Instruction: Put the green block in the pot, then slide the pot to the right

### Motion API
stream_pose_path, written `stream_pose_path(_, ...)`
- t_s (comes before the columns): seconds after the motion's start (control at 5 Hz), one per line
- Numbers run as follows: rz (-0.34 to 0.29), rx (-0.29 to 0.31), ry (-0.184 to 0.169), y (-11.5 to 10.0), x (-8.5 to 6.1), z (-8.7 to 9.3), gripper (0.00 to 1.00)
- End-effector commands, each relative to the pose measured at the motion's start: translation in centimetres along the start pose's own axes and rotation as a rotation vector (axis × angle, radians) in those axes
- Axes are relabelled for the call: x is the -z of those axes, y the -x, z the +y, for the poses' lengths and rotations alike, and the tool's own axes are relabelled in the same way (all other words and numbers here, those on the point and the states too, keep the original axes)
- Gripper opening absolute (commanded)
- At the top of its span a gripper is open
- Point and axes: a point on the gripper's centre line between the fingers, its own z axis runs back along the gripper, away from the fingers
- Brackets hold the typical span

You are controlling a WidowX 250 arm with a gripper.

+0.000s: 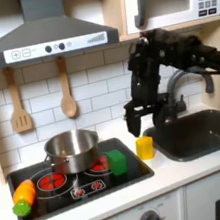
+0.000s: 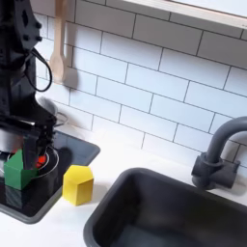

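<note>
The green block (image 1: 117, 162) sits on the black stovetop's front right part, just right of the silver pot (image 1: 73, 149) standing on the burners. In the second exterior view the green block (image 2: 17, 172) lies low at the left. My gripper (image 1: 145, 125) hangs open and empty over the yellow cylinder (image 1: 146, 147), up and to the right of the block in the first exterior view. In the second exterior view the gripper (image 2: 24, 152) hovers just above the block, its fingers apart.
An orange carrot (image 1: 23, 195) lies at the stove's front left. The sink (image 1: 202, 132) with its faucet (image 2: 217, 154) takes up the counter's right. A yellow cylinder (image 2: 77, 183) stands between stove and sink. Wooden spoons (image 1: 68, 101) hang on the tiled wall.
</note>
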Motion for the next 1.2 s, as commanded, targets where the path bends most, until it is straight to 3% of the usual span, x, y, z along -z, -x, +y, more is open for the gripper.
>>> stream_pose_path(0.0, 0.005, -0.021, -0.019, -1.9, 0.9, 1.8, 1.0)
stream_pose_path(0.4, 0.013, -0.018, -0.025, -4.0, 2.4, 2.2, 1.0)
stream_pose_path(1.0, 0.044, -0.026, -0.029, -5.2, 4.8, 2.0, 1.0)
